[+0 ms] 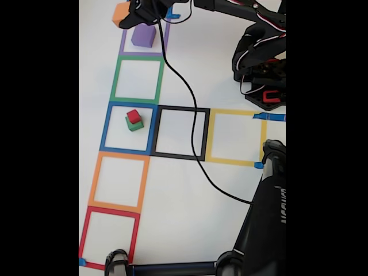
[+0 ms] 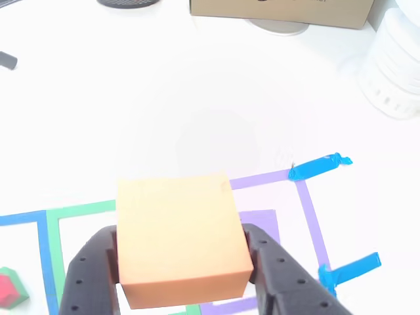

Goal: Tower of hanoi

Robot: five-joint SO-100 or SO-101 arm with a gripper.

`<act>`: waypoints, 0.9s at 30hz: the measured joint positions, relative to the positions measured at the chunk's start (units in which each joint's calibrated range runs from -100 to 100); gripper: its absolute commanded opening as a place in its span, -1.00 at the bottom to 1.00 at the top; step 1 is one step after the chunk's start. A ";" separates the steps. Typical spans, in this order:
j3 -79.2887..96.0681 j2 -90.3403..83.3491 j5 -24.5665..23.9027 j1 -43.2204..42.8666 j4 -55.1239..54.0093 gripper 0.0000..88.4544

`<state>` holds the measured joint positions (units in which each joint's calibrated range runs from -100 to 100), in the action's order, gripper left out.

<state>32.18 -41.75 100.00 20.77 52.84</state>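
Note:
My gripper (image 1: 127, 19) is at the top of the fixed view, shut on the orange block (image 1: 121, 14) and holding it above the sheet. In the other view the orange block (image 2: 180, 237) sits between the two black fingers (image 2: 88, 275), above the purple block (image 2: 262, 223), whose corner peeks out beneath. The purple block (image 1: 144, 35) rests in the purple tape square (image 1: 122, 46). In the blue tape square (image 1: 106, 129), the red block (image 1: 133, 116) sits on the green block (image 1: 135, 125). Both show at the other view's bottom left: red block (image 2: 6, 289), green block (image 2: 20, 296).
Empty tape squares in green (image 1: 117, 80), black (image 1: 181, 155), yellow (image 1: 236, 161), orange (image 1: 95, 178) and red (image 1: 86, 230) mark the white sheet. A black cable (image 1: 192, 123) runs across it. The arm's base (image 1: 261, 60) is at the right, dark equipment (image 1: 264, 230) at bottom right. A cardboard box (image 2: 282, 13) stands behind.

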 measured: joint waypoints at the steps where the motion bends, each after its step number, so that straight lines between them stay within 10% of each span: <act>1: -3.63 -0.08 0.00 -0.70 4.27 -0.80; 15: -36.39 -0.42 0.00 -8.07 35.95 -0.80; 27: -2.30 -16.63 0.00 -11.23 23.14 -0.80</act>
<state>29.88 -58.38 100.00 9.54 75.98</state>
